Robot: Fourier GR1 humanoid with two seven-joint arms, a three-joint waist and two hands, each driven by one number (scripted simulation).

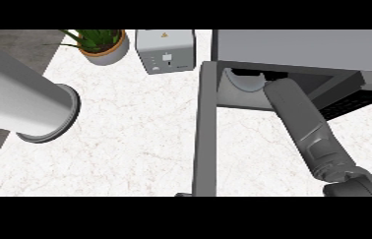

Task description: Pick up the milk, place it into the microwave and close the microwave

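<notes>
Right forearm (pixel 309 130) crosses marbled white counter (pixel 131 130) into the open microwave (pixel 291 51)

The right forearm (pixel 305 127) reaches into the open microwave (pixel 291 51), and its robot hand is hidden inside the cavity. The milk cannot be made out there. Left of the microwave, a large grey cylinder (pixel 33 103) is cut off by the left edge. The potted plant (pixel 102 45) is cropped at the top.

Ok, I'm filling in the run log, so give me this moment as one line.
microwave door: open | right forearm: reaching into microwave, hand hidden | milk: not visible | left hand: not in view
</notes>
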